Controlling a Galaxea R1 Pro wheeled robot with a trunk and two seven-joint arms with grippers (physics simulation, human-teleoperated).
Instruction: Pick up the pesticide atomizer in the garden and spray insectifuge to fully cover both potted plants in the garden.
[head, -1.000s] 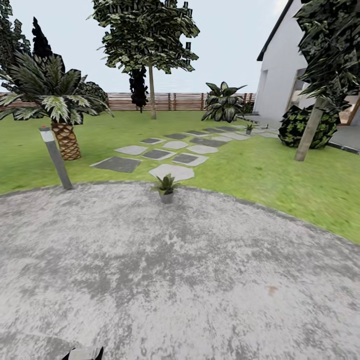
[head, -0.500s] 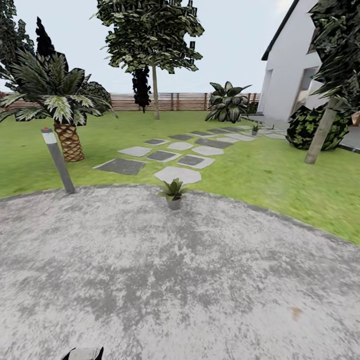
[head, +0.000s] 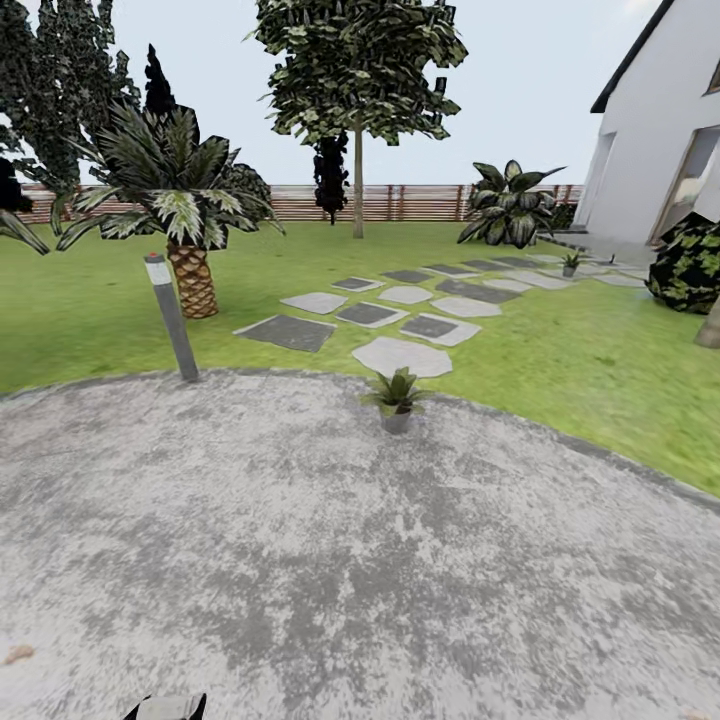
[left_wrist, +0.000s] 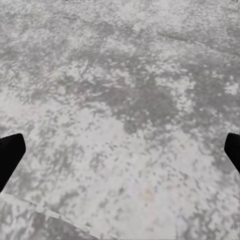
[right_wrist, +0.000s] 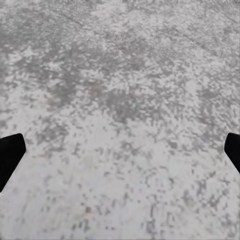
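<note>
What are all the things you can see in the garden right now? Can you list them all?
potted plants: two, olive-green in small pots; one at the patio's far edge, one far off by the house
bollard lamp: one, grey, at the patio's edge
stepping stones: several, grey, on the lawn
patio: one, round, grey, in front
lawn: green, around the patio
palm: one, behind the lamp
trees: several, one tall, mid-lawn
fence: brown slats, at the back
house: white, at the right
left gripper: dark fingertips wide apart over paving
right gripper: likewise
</note>
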